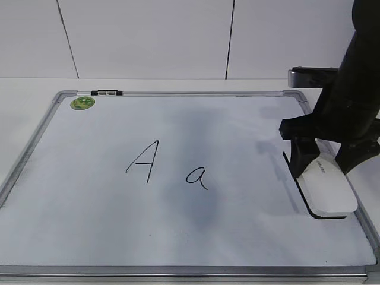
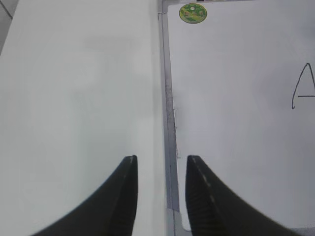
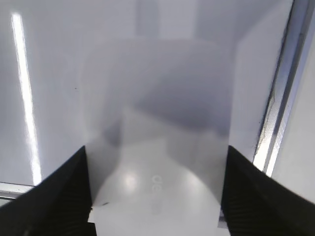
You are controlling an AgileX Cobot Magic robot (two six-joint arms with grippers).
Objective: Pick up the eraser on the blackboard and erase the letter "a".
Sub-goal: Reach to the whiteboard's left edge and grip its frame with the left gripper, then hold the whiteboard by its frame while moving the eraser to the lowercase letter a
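Note:
The blackboard (image 1: 89, 208) lies flat on the table. The letter "a" (image 1: 198, 177) is written near its middle, to the right of a capital "A" (image 1: 144, 161). The eraser (image 1: 328, 187), white with a black underside, is held above the board near its right frame. My right gripper (image 1: 322, 161) straddles the eraser's far end. In the right wrist view both fingers (image 3: 155, 196) press the sides of the eraser (image 3: 157, 147). My left gripper (image 2: 161, 162) is open and empty above the board's left frame (image 2: 170, 113); it is out of the exterior view.
A round green sticker (image 1: 82, 103) sits in the board's far left corner and also shows in the left wrist view (image 2: 192, 13). A small black-and-silver clip (image 1: 107, 92) is on the far frame. White table surrounds the board; a wall stands behind.

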